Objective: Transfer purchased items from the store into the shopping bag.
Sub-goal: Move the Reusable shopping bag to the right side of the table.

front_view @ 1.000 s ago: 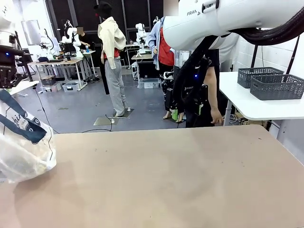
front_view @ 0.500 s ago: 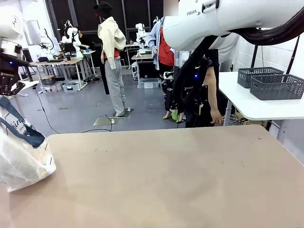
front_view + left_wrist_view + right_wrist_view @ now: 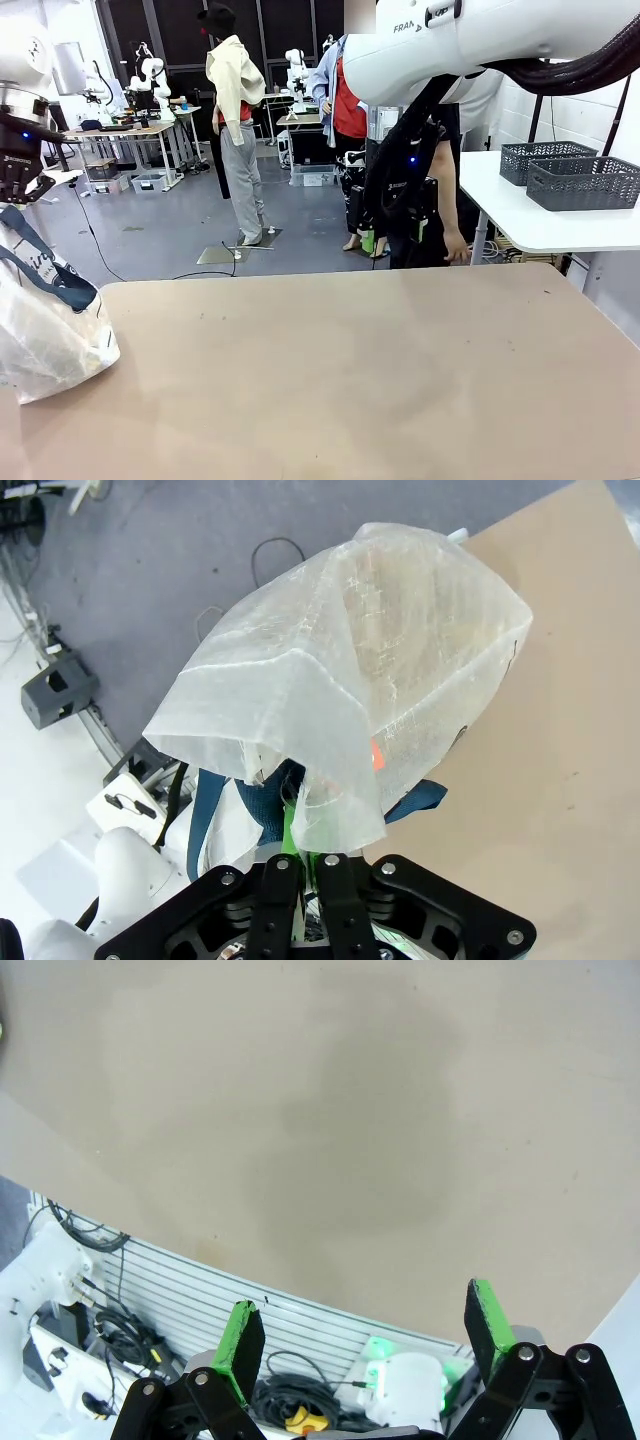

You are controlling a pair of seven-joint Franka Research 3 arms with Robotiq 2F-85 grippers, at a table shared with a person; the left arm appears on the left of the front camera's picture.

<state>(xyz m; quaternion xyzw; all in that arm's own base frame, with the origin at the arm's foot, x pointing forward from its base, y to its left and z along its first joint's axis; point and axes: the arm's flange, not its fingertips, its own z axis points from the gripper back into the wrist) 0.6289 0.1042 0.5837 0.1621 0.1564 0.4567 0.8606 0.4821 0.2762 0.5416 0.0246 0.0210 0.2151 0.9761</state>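
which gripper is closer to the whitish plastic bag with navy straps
Left. The left gripper is shut on the translucent whitish plastic shopping bag, holding it up at the table's left edge. The right gripper hangs open over bare tabletop, apart from it.

Two grey lattice baskets [image 3: 572, 176] on white side table [image 3: 520, 225].
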